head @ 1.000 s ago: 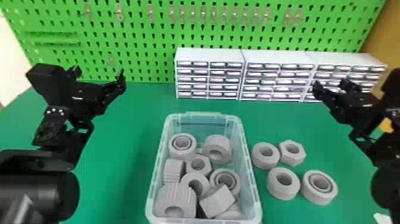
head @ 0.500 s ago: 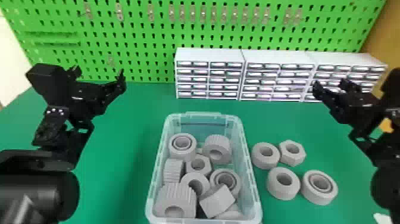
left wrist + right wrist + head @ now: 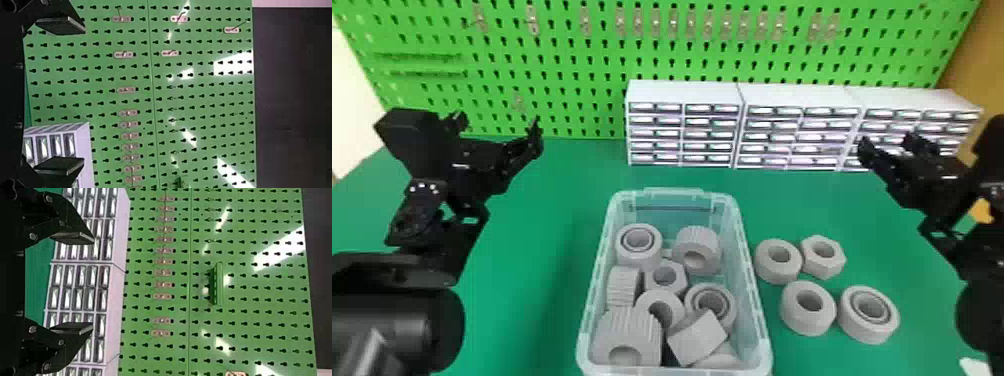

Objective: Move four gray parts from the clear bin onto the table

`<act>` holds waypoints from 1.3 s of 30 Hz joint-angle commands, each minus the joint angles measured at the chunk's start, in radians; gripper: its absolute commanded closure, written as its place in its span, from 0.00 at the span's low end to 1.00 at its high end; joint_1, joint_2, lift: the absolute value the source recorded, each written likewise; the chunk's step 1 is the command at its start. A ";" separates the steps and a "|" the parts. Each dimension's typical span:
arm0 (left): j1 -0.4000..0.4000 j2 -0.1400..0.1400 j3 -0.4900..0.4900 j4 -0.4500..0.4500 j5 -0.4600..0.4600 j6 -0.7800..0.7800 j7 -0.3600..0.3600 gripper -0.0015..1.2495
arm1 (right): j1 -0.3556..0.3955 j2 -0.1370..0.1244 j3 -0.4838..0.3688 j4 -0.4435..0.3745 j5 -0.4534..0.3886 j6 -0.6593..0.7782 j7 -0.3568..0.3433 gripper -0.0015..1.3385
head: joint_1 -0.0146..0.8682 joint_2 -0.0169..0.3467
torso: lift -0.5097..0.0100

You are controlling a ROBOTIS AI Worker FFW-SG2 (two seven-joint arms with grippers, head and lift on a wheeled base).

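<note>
Holding left gripper [image 3: 499, 121] and right gripper [image 3: 888, 140] spread above table [image 3: 832, 200], with four gray parts [image 3: 804, 325] lying right of bin [image 3: 674, 192], with more inside

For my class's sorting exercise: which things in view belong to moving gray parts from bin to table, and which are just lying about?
Part of the job:
- clear bin
- gray parts inside it
- four gray parts beside it
- green table
- left gripper
- right gripper

Just there:
- white drawer units
- green pegboard
</note>
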State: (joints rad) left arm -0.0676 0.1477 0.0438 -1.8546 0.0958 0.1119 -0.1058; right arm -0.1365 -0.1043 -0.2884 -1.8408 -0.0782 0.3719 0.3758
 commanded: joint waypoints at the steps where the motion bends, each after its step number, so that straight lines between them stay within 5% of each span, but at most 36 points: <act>1: 0.000 0.001 -0.001 0.000 0.001 0.000 0.000 0.09 | 0.000 0.000 0.000 0.000 0.000 -0.001 0.000 0.37 | 0.78 0.14 | 0.89; 39: -0.001 0.000 0.001 0.000 -0.001 -0.001 0.000 0.09 | -0.005 -0.001 0.006 0.000 0.000 -0.001 -0.003 0.37 | 0.78 0.14 | 0.89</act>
State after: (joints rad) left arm -0.0691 0.1473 0.0446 -1.8546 0.0955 0.1104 -0.1058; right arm -0.1428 -0.1058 -0.2827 -1.8408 -0.0782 0.3722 0.3728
